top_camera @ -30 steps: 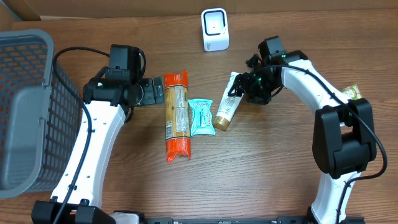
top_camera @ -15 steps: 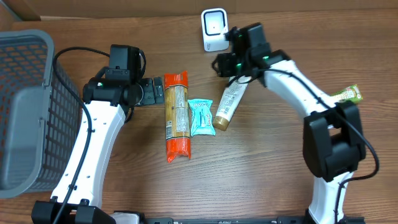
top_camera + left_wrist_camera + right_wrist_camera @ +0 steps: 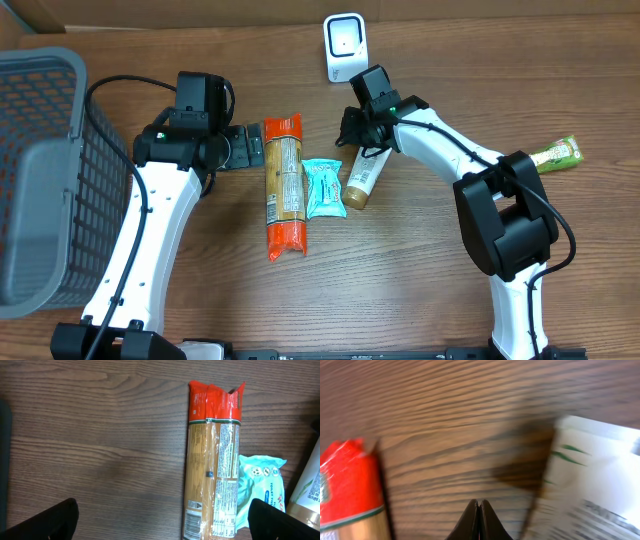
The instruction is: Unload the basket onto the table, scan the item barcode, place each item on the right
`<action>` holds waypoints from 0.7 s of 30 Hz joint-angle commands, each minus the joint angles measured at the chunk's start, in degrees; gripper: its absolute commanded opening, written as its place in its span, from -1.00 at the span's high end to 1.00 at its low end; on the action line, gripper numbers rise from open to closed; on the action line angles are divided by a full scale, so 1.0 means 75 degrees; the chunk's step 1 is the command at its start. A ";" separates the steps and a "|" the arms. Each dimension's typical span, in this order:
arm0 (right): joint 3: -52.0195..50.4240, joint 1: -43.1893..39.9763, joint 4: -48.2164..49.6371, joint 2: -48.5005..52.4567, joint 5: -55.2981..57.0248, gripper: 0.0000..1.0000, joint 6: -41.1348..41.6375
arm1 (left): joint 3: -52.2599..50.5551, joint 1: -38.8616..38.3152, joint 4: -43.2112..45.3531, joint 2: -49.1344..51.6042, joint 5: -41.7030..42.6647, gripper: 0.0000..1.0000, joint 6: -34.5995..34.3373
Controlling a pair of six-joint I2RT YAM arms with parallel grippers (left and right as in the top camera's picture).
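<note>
Three items lie in a row mid-table: a long pasta pack (image 3: pixel 284 185) with red ends, a teal packet (image 3: pixel 324 188) and a white tube (image 3: pixel 362 175) with a gold cap. The white scanner (image 3: pixel 345 47) stands at the back. My right gripper (image 3: pixel 349 135) hovers just left of the tube's upper end; in the right wrist view it (image 3: pixel 478 509) is shut with nothing in it, the tube (image 3: pixel 600 485) to its right. My left gripper (image 3: pixel 247 147) is open beside the pasta pack (image 3: pixel 215 460); its fingers (image 3: pixel 55 520) frame bare table and the pack's barcode (image 3: pixel 193 525).
A grey mesh basket (image 3: pixel 40 170) fills the left side. A green packet (image 3: pixel 555 153) lies at the far right behind the right arm. The teal packet (image 3: pixel 262 485) touches the pasta pack's right side.
My right arm swung left from the tube's right side, past the scanner, to the tube's upper left, and its jaws closed empty. The left arm has not moved.
</note>
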 commanded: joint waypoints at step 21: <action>0.0280 -0.2407 -0.3987 -0.0070 -0.1335 0.93 -0.3124 | 0.0035 -0.0015 0.0015 0.0012 -0.0070 -0.99 0.0172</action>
